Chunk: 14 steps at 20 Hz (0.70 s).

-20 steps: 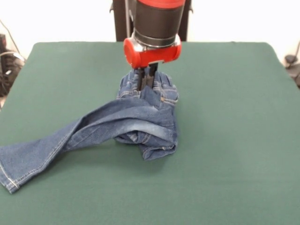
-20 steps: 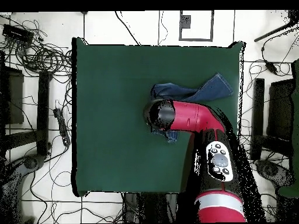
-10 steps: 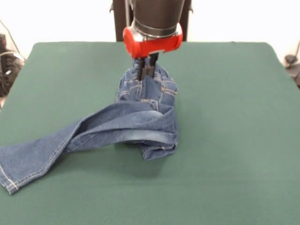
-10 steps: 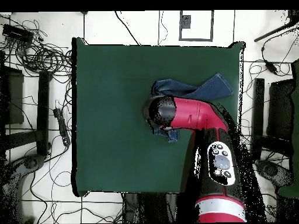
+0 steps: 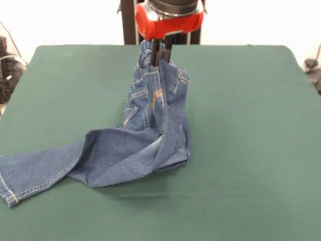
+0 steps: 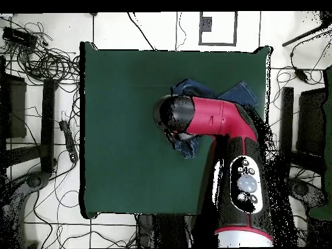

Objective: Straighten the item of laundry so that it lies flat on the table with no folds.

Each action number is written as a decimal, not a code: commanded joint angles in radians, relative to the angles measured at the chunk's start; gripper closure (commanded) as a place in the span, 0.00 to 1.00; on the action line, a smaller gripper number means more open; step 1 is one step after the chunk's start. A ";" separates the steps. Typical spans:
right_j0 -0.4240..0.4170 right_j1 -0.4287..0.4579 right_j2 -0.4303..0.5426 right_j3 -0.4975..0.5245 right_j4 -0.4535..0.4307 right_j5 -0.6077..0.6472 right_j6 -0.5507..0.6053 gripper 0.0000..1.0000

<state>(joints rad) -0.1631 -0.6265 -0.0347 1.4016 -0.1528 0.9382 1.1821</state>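
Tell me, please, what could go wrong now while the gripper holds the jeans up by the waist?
The gripper pinches only a small bit of the jeans at the waist, so the cloth may slip out. One leg lies near the edge of the table and could slide off. The lower part is bunched and may settle folded again.

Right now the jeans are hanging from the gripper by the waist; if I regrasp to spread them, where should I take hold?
Probably the hem of the long leg: it lies flat on the table, clear of the bunched jeans. Come straight down from above. The gripper is shut on the waistband, and the other leg is folded under the pile.
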 commanded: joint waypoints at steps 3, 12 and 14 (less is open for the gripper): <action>0.041 -0.026 0.045 -0.121 0.049 0.280 0.188 1.00; 0.051 -0.075 0.050 -0.177 0.052 0.416 0.202 1.00; 0.053 -0.080 0.053 -0.194 0.053 0.442 0.203 1.00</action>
<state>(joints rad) -0.1614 -0.6886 -0.0349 1.2553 -0.1508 1.2208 1.1821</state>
